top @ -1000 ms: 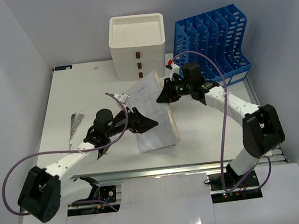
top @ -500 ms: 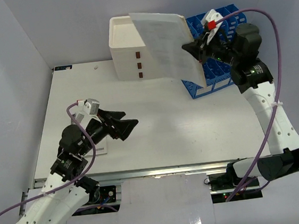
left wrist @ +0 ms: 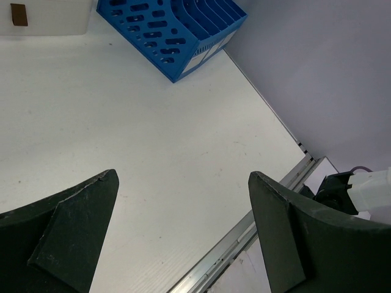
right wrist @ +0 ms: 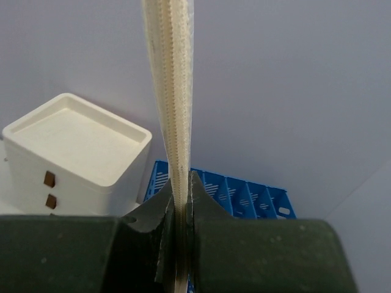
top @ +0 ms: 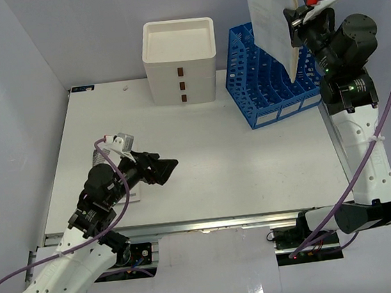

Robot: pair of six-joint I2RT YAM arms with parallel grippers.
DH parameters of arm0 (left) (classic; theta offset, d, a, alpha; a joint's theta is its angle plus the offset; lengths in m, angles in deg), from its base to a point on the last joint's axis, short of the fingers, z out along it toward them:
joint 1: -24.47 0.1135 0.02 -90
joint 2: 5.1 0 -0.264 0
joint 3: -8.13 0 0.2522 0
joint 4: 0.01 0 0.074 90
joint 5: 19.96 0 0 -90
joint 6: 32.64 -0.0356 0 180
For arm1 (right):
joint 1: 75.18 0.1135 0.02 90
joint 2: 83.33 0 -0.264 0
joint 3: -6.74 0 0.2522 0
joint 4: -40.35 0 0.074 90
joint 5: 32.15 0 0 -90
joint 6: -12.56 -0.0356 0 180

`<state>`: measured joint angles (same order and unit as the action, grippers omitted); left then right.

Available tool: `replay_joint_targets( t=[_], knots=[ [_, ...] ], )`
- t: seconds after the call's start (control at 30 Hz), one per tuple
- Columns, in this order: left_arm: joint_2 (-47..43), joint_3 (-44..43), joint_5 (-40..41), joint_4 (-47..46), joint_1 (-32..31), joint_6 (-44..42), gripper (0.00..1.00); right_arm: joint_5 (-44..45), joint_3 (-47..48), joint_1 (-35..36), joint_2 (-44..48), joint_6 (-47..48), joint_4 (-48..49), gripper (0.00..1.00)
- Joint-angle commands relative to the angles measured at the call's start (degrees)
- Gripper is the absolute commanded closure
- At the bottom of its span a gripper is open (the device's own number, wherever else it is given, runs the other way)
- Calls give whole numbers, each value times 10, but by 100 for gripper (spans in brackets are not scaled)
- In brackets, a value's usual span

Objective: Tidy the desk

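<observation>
Risk sits mostly with the right gripper (top: 293, 21) in the overhead view. It is clamped on one edge of a thick booklet (top: 269, 13), which it holds upright and high above the blue file rack (top: 273, 82) at the desk's far right corner. Pinched only at one margin, the booklet could swing or slide in the grip. If it comes down off-line it may hit a divider and jam, or tip the rack. The booklet's top is cut off by the frame. The white desk (top: 239, 163) fills the middle of the view, with a cream drawer box (top: 180, 60) at the middle of its far edge. The left gripper (top: 161, 169) hangs spread wide and empty over the near left part. A sheet (top: 132, 194) lies partly hidden under that arm, so how far it reaches is unclear, and the arm could scuff it when it moves.

From the left wrist, both dark fingers stand far apart with bare desk between them. The rack shows at the top edge, and the booklet is out of view.

From the right wrist, the jaws are pressed together on the booklet's edge, and its pages fan slightly above them. The rack's slots are mostly blocked by the fingers, so I cannot tell which slot lies beneath.
</observation>
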<state>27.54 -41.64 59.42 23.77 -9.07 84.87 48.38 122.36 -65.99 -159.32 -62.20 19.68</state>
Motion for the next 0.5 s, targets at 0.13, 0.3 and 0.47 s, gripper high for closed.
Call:
replay_joint_targets(
  t=[0.13, 0.3, 0.47],
  knots=[
    [-24, 13, 15, 20, 1, -9, 2, 20, 32, -14, -34, -47, 113, 92],
    [-33, 32, 16, 21, 1, 1, 2, -24, -5, -16, -57, -86, 133, 92],
    [-41, 50, 15, 17, 1, 6, 2, -32, -18, -16, -77, -98, 141, 92]
  ],
)
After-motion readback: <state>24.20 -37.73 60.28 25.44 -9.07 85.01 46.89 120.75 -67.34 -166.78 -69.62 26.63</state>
